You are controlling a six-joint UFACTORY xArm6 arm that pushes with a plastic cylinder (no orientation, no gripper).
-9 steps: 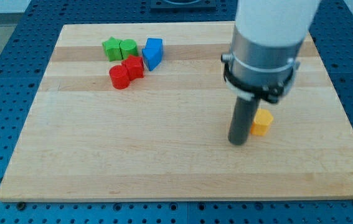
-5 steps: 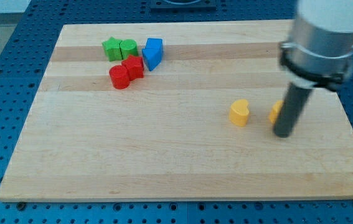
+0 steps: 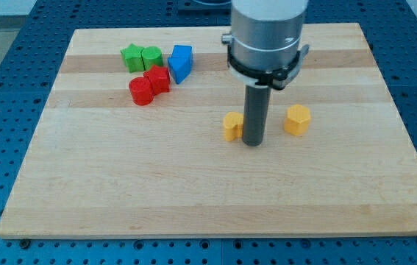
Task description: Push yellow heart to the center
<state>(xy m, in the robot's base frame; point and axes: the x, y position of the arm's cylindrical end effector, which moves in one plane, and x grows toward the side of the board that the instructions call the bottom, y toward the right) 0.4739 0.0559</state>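
Note:
The yellow heart [image 3: 231, 126] lies near the middle of the wooden board [image 3: 120, 177], partly hidden behind my rod. My tip [image 3: 252, 143] rests on the board, touching or almost touching the heart's right side. A second yellow block, a hexagon [image 3: 297, 119], sits apart to the right of the rod.
A cluster stands at the view's top left: two green blocks [image 3: 132, 57] [image 3: 151, 57], two blue blocks [image 3: 181, 63], and two red blocks [image 3: 157, 78] [image 3: 140, 92]. The board lies on a blue perforated table [image 3: 2, 88].
The rod swung from the view's right back to the left. The yellow heart has slid left, from about the right-centre to near the middle. The yellow hexagon has moved a little left.

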